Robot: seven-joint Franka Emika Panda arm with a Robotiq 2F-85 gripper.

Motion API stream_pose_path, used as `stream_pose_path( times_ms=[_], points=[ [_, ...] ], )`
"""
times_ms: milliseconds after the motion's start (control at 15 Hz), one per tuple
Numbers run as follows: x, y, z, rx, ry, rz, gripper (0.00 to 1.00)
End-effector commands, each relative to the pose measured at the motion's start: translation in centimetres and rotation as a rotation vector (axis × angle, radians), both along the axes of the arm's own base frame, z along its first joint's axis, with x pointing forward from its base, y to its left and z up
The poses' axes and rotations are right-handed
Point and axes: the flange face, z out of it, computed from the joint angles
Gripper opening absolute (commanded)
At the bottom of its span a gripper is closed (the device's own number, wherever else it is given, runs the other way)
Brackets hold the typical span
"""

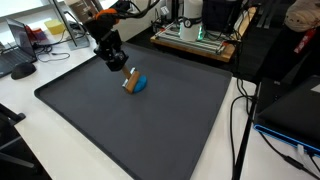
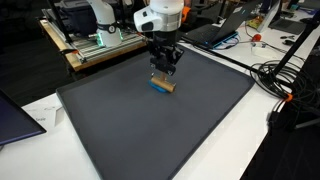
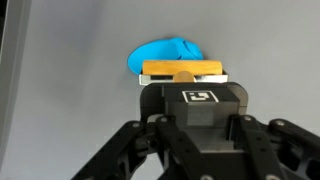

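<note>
Pincer [image 2: 163, 76]: clamped on wooden roller's handle, narrow gap, handle's width keeping jaws apart. Roller directly under pincer, low over dark mat [image 1: 150, 130]; blue lump [image 3: 165, 52] just beyond, contact unclear.

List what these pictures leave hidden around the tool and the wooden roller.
Wrist view: the tool hides its own fingertips behind its black housing.
Wrist view: the tan wooden roller covers the near part of the blue rounded object.
Both exterior views: what the blue rounded object is; too small.

Both exteriors high; wrist behind tool [image 3: 182, 76]
</note>
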Motion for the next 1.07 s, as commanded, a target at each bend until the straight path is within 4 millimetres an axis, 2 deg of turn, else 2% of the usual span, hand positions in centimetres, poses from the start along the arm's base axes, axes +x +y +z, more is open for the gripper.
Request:
stream_pose_path(
  times_ms=[0,467,1000],
  points=[
    [-1.0,-1.2,-5.4,0.074,0.030,0.028,0.22],
    [-1.1,-4.4,-6.1,0.126,-0.016,0.010,0.22],
    [-0.2,-5.2,-6.2,0.083,-0.040,-0.013,0.22]
  ],
)
